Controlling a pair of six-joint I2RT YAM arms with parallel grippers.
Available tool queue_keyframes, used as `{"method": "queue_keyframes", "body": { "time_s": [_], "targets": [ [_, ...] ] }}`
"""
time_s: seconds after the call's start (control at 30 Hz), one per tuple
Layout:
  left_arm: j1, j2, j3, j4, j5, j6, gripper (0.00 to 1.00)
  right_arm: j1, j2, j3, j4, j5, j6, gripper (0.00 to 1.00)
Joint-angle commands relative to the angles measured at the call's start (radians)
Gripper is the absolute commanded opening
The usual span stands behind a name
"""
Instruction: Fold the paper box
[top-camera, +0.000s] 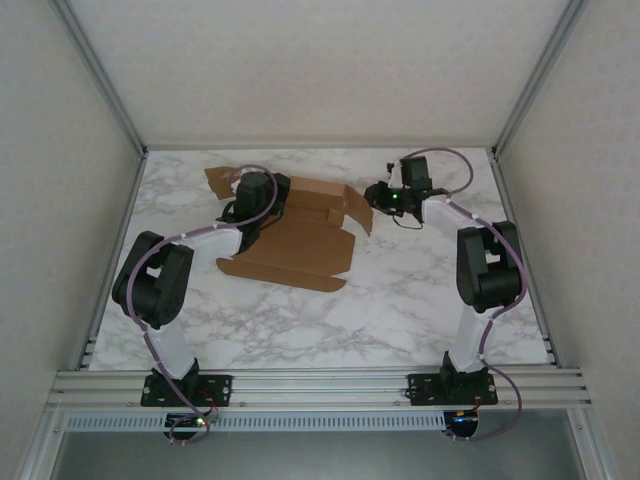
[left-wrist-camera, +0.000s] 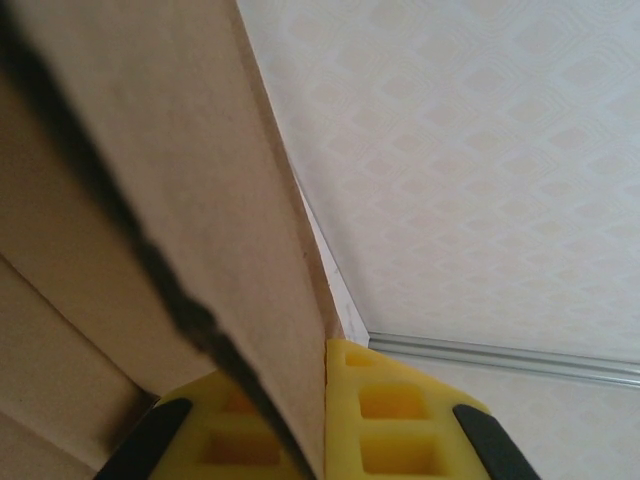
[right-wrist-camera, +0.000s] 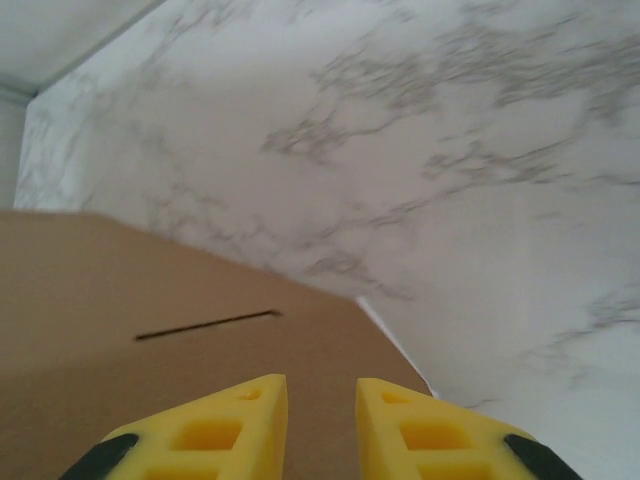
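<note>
In the top view the left pincer is mostly covered by its own black wrist, so its fingers cannot be made out there. The wrist also hides the part of the paper box beneath it. The left wrist view is clearer. A raised panel of the paper box runs straight between the two yellow fingers, and the left pincer is pinching it by the edge. The panel is so near that it is cut off at the top and left. A dark blurred band crosses it, and whether that is an edge or a shadow cannot be told. Beyond the fingers on the right stands a pale wall with a faint diamond pattern.

The right pincer is spread a little, with a narrow gap between its ribbed yellow fingers and nothing in it. Their bases run off the bottom of the frame. Just ahead of and under the fingertips lies a flat, matt brown flap of the paper box, cut by a thin straight slit and running out at the left and bottom. Past its slanted edge is the glossy white surface, veined grey like marble.

From above, the right pincer sits at the box's right edge. The box lies on the surface between the two pincers, with creased flaps standing up at the far side.
</note>
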Motion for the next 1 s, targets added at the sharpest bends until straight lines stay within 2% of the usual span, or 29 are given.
{"method": "queue_keyframes", "body": {
  "time_s": [0.0,0.23,0.5,0.67,0.97],
  "targets": [
    [0.0,0.008,-0.024,-0.139,0.028,-0.001,0.02,0.024,-0.019,-0.045,0.008,-0.065,-0.078,0.26],
    [0.001,0.007,-0.017,-0.143,0.033,-0.001,0.02,0.061,-0.061,-0.098,0.062,-0.061,-0.116,0.28],
    [0.001,0.006,-0.016,-0.146,0.038,0.0,0.02,0.107,-0.072,-0.098,0.074,-0.045,-0.212,0.22],
    [0.0,0.011,-0.024,-0.13,0.055,0.001,0.0,0.128,-0.086,-0.136,0.156,-0.044,-0.327,0.21],
    [0.002,0.007,-0.041,-0.125,0.06,0.004,0.0,0.163,-0.092,-0.144,0.11,0.003,-0.571,0.21]
  ]
}}
